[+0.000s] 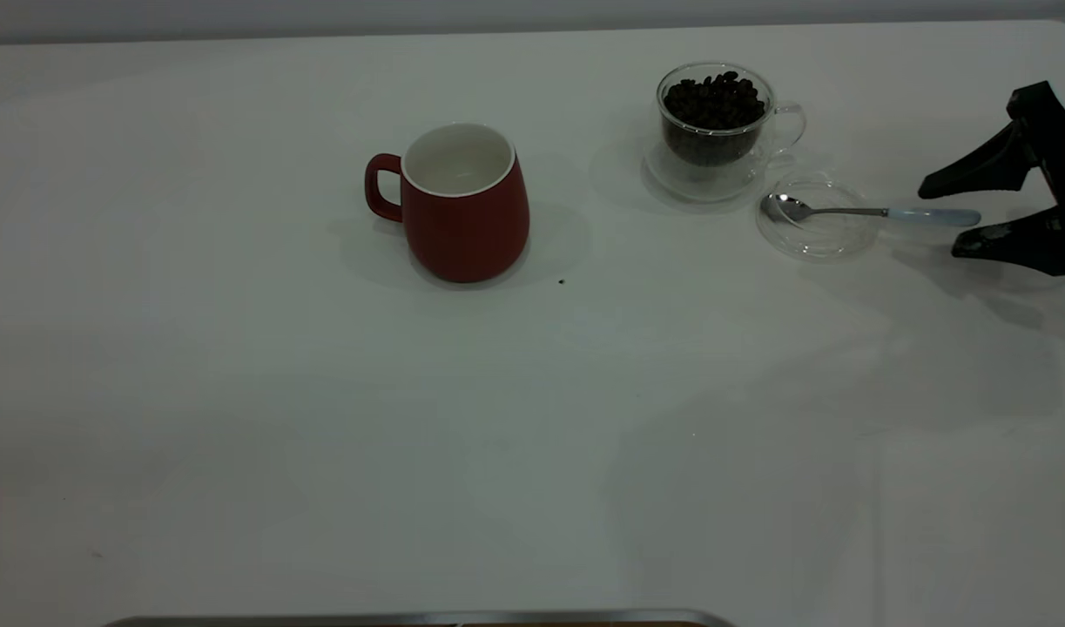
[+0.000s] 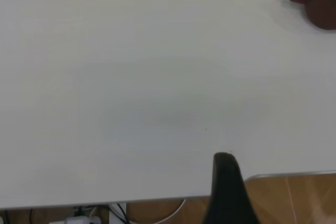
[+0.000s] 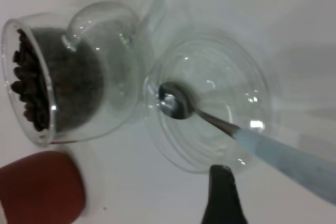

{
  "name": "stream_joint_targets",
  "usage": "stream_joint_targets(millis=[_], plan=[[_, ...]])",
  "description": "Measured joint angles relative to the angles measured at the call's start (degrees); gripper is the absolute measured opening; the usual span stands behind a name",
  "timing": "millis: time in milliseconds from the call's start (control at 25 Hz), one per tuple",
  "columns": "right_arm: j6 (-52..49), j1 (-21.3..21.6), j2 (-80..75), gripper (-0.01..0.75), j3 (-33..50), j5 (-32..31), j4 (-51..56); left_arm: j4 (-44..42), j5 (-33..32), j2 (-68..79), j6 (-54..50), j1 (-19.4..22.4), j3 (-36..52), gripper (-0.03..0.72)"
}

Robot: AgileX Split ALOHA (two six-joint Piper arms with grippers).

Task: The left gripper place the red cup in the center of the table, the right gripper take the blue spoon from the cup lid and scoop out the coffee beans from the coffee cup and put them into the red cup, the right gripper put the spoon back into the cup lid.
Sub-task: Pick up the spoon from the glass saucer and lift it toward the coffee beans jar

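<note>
So your red cup (image 1: pixel 465 205) stood mid-table; your right gripper (image 1: pixel 976 213), jaws wide and empty, flanked the blue spoon (image 1: pixel 872 212) at its 3 o'clock; scooping remained.

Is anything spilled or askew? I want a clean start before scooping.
One small dark speck lies on the table just right of the red cup, possibly a stray bean fragment. Otherwise nothing: both cups upright, the blue spoon resting in the cup lid.

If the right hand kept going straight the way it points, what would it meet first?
Most likely the pale-blue handle of the small metal spoon, lying between the open right hand's fingers; depth is uncertain.
</note>
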State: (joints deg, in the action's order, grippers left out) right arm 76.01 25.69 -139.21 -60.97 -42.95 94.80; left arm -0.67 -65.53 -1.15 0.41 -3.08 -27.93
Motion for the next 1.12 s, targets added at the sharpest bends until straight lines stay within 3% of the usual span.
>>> stream_joint_targets(millis=[440,1120], plan=[[0.42,0.00,-1.07,0.500,-0.85,-1.61,0.59,0.00,0.04,0.00,0.08,0.00,0.00,0.580],[0.48,0.00,-1.07,0.239,-0.90,-2.05,0.49,0.00,0.04,0.00,0.03,0.00,0.00,0.580]])
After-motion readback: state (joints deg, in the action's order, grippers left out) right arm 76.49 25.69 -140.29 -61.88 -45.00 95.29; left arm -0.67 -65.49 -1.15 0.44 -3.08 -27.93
